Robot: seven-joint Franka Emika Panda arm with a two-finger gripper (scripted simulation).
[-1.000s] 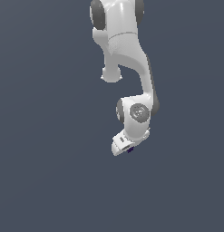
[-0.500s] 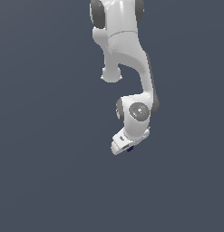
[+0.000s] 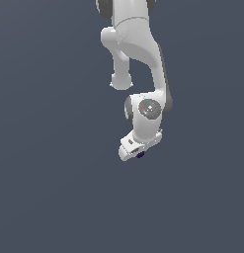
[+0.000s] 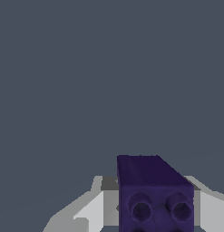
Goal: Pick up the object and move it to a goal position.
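Arm hangs elbow-bent, wrist angled downward. Gripper (image 3: 137, 152) closed around the dark purple studded block (image 4: 154, 195), fingers (image 4: 93, 210) flanking it.

The object (image 4: 152, 192) is a dark purple block (two round sockets on its end face).

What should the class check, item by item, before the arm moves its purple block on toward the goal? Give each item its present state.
1. Block sits between the gripper fingers: ok, wrist view shows white fingers on both sides.
2. Grip is firm: cannot tell, contact faces are hidden.
3. Block is lifted off any surface: cannot tell, the background is uniform grey.
4. Path around the arm is free: ok, nothing else shows in either view.
5. Goal position is located: cannot tell, no marker is visible.
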